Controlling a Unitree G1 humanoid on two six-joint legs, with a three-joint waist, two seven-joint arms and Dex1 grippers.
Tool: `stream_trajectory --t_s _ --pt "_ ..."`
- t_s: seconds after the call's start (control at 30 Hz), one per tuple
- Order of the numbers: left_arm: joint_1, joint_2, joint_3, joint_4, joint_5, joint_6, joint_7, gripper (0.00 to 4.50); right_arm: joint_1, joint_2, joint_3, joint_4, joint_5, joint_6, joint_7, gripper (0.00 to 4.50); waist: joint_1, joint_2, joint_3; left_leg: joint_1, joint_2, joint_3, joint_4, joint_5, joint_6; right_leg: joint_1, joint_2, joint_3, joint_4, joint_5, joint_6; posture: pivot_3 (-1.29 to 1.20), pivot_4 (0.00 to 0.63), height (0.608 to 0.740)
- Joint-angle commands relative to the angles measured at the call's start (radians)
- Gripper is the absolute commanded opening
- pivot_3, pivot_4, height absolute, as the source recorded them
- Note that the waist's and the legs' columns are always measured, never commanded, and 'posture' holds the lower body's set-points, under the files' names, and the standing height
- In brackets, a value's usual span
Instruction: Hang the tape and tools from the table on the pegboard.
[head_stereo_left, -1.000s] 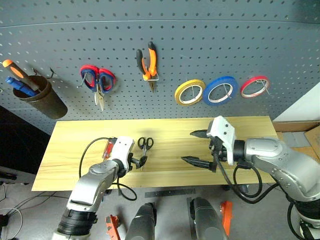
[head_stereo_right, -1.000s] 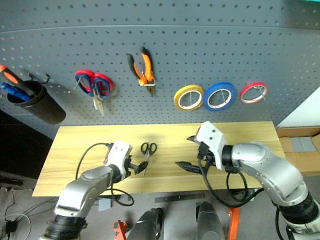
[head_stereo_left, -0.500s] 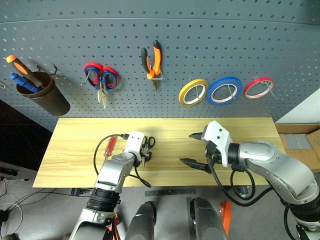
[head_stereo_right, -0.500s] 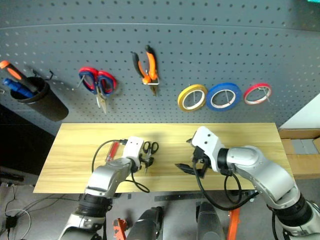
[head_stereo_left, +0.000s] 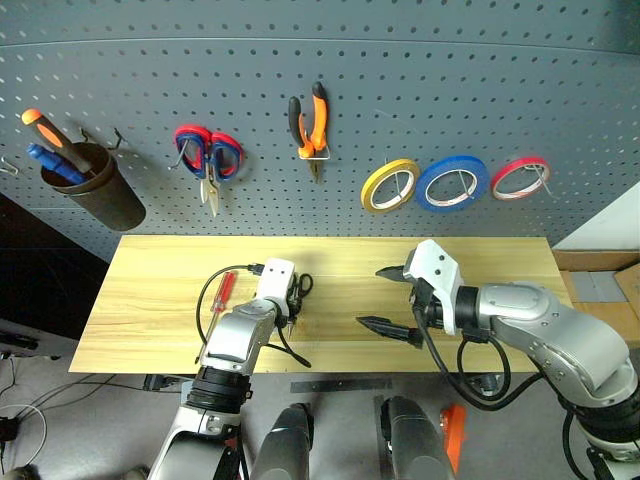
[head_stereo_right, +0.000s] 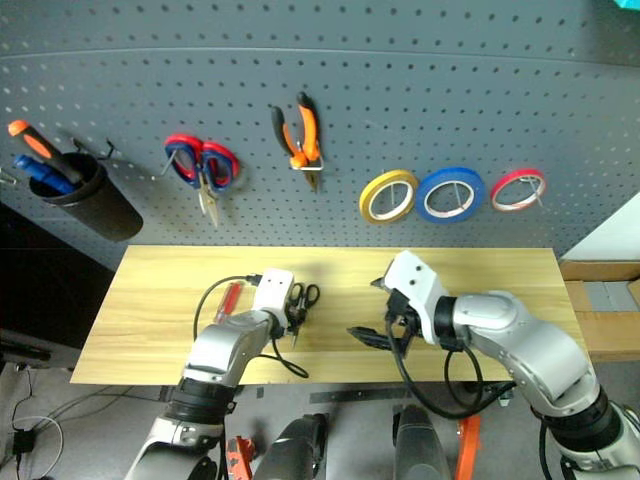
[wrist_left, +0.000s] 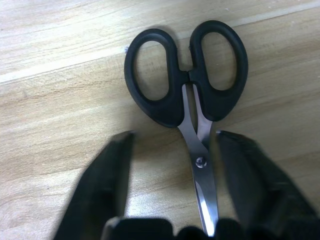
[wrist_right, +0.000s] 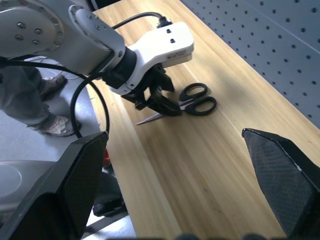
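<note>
The left arm reaches forward and down over the table (head_stereo_left: 150, 290), its wrist bent so the left gripper (wrist_left: 172, 150) points steeply at the surface. Its 2 black fingers (wrist_left: 107, 180) stand apart, one on each side of the blades of the black scissors (wrist_left: 187, 95), with a gap still showing between each finger and the steel. The right arm is bent at the elbow and held higher, above the table's right half. The right gripper (head_stereo_left: 392, 298) points forward and toward the left arm, angled slightly down, its 2 fingers (wrist_right: 280, 175) spread wide with nothing between them.
</note>
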Motion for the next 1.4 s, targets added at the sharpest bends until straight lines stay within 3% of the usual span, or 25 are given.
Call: stream_trajectory --t_s 0.03,0.13,0.17,0.5,0.93,1.4 --pt "0.03 0.017 -0.009 0.054 0.015 0.01 -0.02 1.32 -0.005 0.006 -0.03 -0.029 0.026 0.01 0.006 4.5 0.0 0.0 0.0 0.0 0.0 0.0 0.0 0.0 0.0 0.0 0.0 0.0 0.0 0.0 0.0 -0.08 0.332 0.74" --pt "0.034 0.041 0.005 0.065 0.019 -0.018 -0.032 0.27 -0.005 0.012 -0.035 -0.031 0.032 0.02 0.0 4.5 -0.001 0.0 0.0 0.0 0.0 0.0 0.0 0.0 0.0 0.0 0.0 0.0 0.0 0.0 0.0 -0.09 0.332 0.74" --pt "0.036 0.048 0.009 0.068 0.02 -0.027 -0.036 0.17 -0.007 0.015 -0.038 -0.029 0.035 0.024 -0.003 4.5 -0.002 0.0 0.0 0.0 0.0 0.0 0.0 0.0 0.0 0.0 0.0 0.0 0.0 0.0 0.0 -0.09 0.332 0.74" --pt "0.144 0.151 0.116 -0.075 -0.037 -0.176 -0.154 0.17 -0.027 0.036 -0.068 -0.031 0.039 0.004 -0.018 4.5 -0.009 0.002 0.003 0.0 0.001 0.0 -0.001 0.0 0.0 -0.001 0.0 0.0 -0.001 0.0 0.0 -0.09 0.329 0.74" --pt "0.401 0.284 0.279 -0.435 -0.056 -0.547 -0.277 0.17 -0.08 0.111 -0.074 0.003 -0.024 -0.279 0.043 4.5 -0.001 0.004 0.01 -0.007 0.002 -0.002 -0.003 0.001 -0.004 -0.006 -0.003 -0.002 -0.006 0.0 0.0 -0.05 0.307 0.74" --pt "0.508 0.273 0.457 -0.677 -0.079 -0.752 -0.237 0.17 -0.143 0.116 -0.09 0.091 -0.003 -0.369 0.158 4.5 0.009 0.004 0.01 -0.007 0.001 -0.002 -0.006 0.001 -0.004 -0.006 -0.003 -0.003 -0.008 0.0 0.0 0.0 0.259 0.74"
